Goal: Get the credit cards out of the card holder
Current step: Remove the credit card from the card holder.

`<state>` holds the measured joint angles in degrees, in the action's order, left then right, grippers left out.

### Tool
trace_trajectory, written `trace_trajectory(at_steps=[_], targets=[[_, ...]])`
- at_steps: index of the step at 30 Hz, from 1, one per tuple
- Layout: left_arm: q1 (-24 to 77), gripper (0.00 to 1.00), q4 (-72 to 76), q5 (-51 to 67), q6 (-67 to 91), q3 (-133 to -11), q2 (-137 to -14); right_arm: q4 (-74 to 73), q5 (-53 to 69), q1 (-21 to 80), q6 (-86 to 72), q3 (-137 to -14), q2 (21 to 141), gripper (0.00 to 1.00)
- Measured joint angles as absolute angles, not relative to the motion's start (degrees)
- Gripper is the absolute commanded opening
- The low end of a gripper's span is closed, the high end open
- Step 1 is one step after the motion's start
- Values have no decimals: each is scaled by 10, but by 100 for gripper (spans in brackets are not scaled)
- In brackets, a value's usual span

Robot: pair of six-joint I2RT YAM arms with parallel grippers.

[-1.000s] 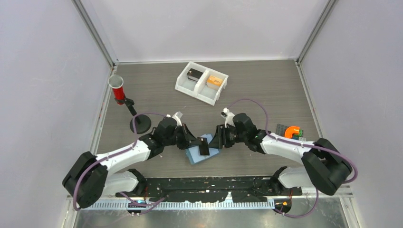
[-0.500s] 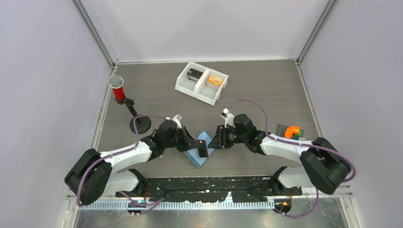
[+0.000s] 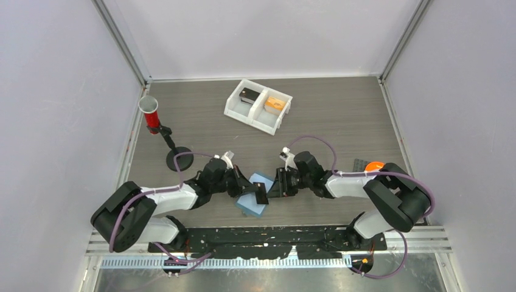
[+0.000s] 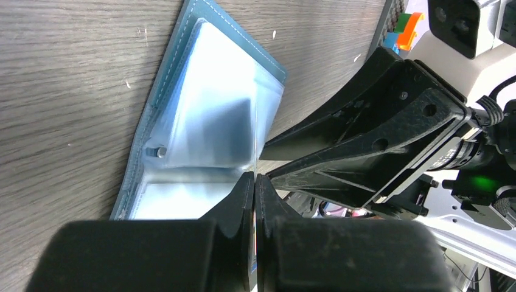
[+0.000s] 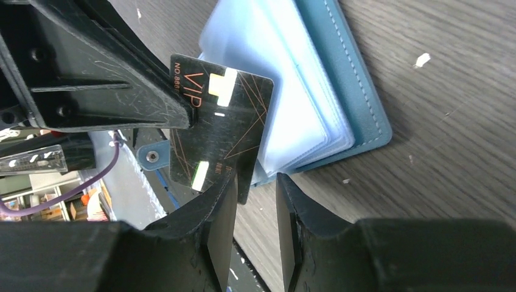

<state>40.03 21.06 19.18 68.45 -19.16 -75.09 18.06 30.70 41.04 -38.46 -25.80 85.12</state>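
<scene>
The light-blue card holder (image 3: 251, 205) lies open on the table between the arms, its pale sleeves (image 4: 213, 115) fanned up. My left gripper (image 3: 257, 193) is shut on the top corner of a black credit card (image 5: 222, 131) marked VIP, holding it upright just off the holder (image 5: 341, 91). In the left wrist view only the card's thin edge shows between the pressed fingertips (image 4: 246, 188). My right gripper (image 5: 255, 182) stands open right beside it, and the card's lower corner reaches to the mouth of its jaws next to one finger (image 5: 219, 207). Other credit cards are hidden.
A white two-compartment tray (image 3: 258, 115) with a black and an orange item sits at the back. A red cup (image 3: 149, 113) on a black stand (image 3: 180, 159) is at the left. Coloured blocks (image 3: 372, 165) lie by the right arm.
Both grippers have come nearer to the table's front edge. The holder has shifted slightly with them. The right jaws have narrowed and closed in on the card's lower corner.
</scene>
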Motion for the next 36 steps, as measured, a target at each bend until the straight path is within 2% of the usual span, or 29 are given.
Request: trace_trajectory(at_steps=[1,3,4,6,8,12,14,19,31,36], targets=[[400,0,212,192,686,-189,-748,182,307,410,-388,-258,848,41],[400,0,210,189,689,-182,-726,177,307,410,-394,-258,831,55],[400,0,204,184,689,-179,-706,174,306,410,-396,-258,814,65],[400,0,193,174,689,-178,-663,170,301,410,-405,-257,769,77],[400,0,178,157,688,-180,-607,170,294,410,-412,-257,716,83],[401,0,153,121,689,-185,-504,168,278,410,-421,-259,645,86],[401,0,146,103,689,-185,-460,167,270,410,-426,-261,626,84],[401,0,146,82,691,-184,-391,182,292,410,-449,-277,624,68],[401,0,154,70,710,-142,-318,280,371,413,-482,-303,674,43],[401,1,150,71,712,-138,-308,301,387,415,-483,-317,706,8]])
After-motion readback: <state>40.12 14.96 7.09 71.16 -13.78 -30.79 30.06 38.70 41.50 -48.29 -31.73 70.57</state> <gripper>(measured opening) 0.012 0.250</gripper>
